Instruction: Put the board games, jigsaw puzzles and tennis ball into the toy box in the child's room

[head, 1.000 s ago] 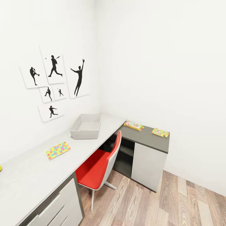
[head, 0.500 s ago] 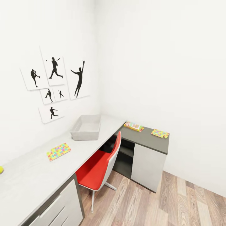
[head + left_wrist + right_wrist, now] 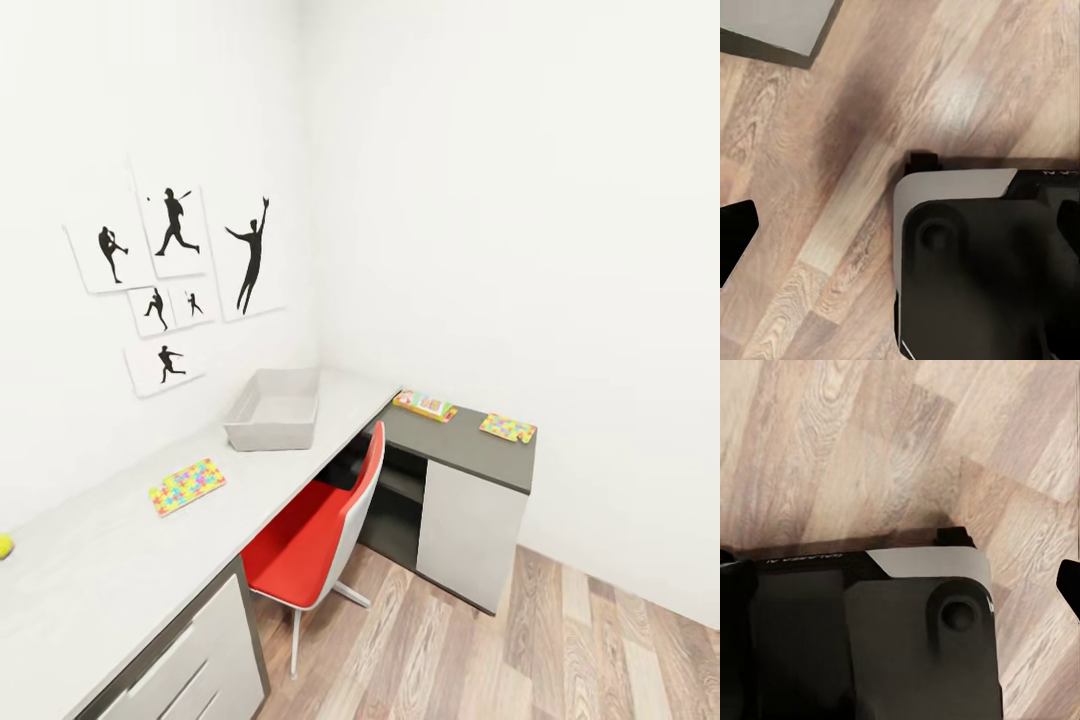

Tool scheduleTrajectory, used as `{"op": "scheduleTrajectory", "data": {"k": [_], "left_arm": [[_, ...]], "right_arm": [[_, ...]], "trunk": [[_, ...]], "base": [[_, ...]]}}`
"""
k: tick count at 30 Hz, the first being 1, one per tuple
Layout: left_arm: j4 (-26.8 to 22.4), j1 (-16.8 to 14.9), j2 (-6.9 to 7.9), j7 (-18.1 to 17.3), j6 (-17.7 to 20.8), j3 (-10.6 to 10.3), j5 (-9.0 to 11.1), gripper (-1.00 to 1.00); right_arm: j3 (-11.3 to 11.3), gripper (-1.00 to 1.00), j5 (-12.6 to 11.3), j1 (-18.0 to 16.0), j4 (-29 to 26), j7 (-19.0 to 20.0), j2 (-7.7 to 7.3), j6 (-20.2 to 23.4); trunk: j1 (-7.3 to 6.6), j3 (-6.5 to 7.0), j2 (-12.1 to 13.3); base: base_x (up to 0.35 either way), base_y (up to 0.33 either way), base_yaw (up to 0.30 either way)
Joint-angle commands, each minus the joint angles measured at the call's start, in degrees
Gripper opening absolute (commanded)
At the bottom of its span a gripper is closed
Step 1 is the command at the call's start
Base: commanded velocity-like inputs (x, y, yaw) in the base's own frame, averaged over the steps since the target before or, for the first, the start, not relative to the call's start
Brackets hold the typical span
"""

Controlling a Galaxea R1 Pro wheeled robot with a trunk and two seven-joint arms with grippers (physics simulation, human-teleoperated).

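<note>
Child's room, desk corner, head view.

Toy box [image 3: 272, 410]: grey tub on the light grey top of the table [image 3: 110, 560], close to the wall and the inner corner. Appears empty from this angle.

Puzzle [image 3: 187, 486]: flat multicoloured square on the light top, well apart from the box, toward the near end.

Second puzzle [image 3: 508, 428]: on the dark top, near its far end.

Board game [image 3: 426, 404]: flat box on the dark top, near where the two tops join, between the toy box and the second puzzle.

Ball [image 3: 4, 546]: yellow-green, a sliver at the picture's left edge, on the light top.

Chair [image 3: 315, 535]: red seat, pushed under the table in front of the box.

Prints [image 3: 180, 280]: black sports silhouettes on the wall above the table.

Change: over the last second the whole picture shifts slightly; prints and table items sit a little lower and the ball edges into sight. That is the camera moving, not the things. Judgement: the robot is on its approach to the table; no toy is yet in the box, so the task is at its start.

Grippers: both wrist views look down on wood floor [image 3: 832, 150] and the robot's dark base [image 3: 982, 270]. Black tips show at the left and right edges of each. Both the left and right jaws are apart; nothing seen held.
</note>
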Motion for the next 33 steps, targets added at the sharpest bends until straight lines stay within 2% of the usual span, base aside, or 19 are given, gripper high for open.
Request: {"op": "scheduleTrajectory", "data": {"k": [1,5,9,13,16,20,25,33], "left_arm": [[-0.3,-1.0,0.03,0.1,1.1,0.0,0.1,1.0],[-0.7,-5.5,0.04,0.1,3.1,0.0,0.3,1.0],[-0.6,-6.9,-0.04,0.1,3.1,0.0,0.2,1.0],[-0.2,-7.3,0.02,0.1,1.0,0.1,0.4,1.0],[1.6,-7.5,-0.04,-0.1,-3.6,0.1,0.5,1.0],[4.5,-7.5,-0.05,-0.3,-6.9,-0.1,0.4,1.0],[6.9,-7.5,0.04,-0.3,-8.3,0.2,0.6,1.0],[7.5,-7.5,0.14,-0.4,-8.6,0.3,0.7,1.0]], "right_arm": [[0.0,1.0,-0.6,-0.4,-0.1,-0.1,-0.07,0.5],[-0.9,1.0,-0.7,-1.8,-0.1,-0.1,-0.36,1.0],[-2.7,1.0,-0.7,-2.0,-0.1,-0.2,-0.44,0.8],[-4.4,1.0,-0.7,-2.0,-0.1,-0.2,-0.56,-0.1],[-4.8,1.0,-0.7,-2.0,-0.1,-0.2,-0.65,-0.7],[-5.0,1.0,-0.7,-1.9,-0.1,-0.2,-0.71,-0.8],[-5.1,1.0,-0.7,-1.9,0.0,-0.2,-0.78,-0.9],[-5.1,1.0,-0.7,-1.7,-0.1,-0.1,-0.86,-1.1]], "trunk": [[-0.22,0.07,0.3],[-1.1,0.73,1.9],[-1.97,1.39,3.6],[-2.85,2.08,5.2],[-3.51,2.62,6.4],[-4.39,3.33,8.0],[-5.49,4.23,10.0],[-7.25,5.67,13.2]], "base": [[0.0,0.0,-0.144],[0.0,0.0,-0.205],[0.0,0.0,-0.248],[0.0,0.0,-0.268],[0.0,0.0,-0.275],[0.0,0.0,-0.277],[0.0,0.0,-0.279],[0.0,0.0,-0.279]]}}
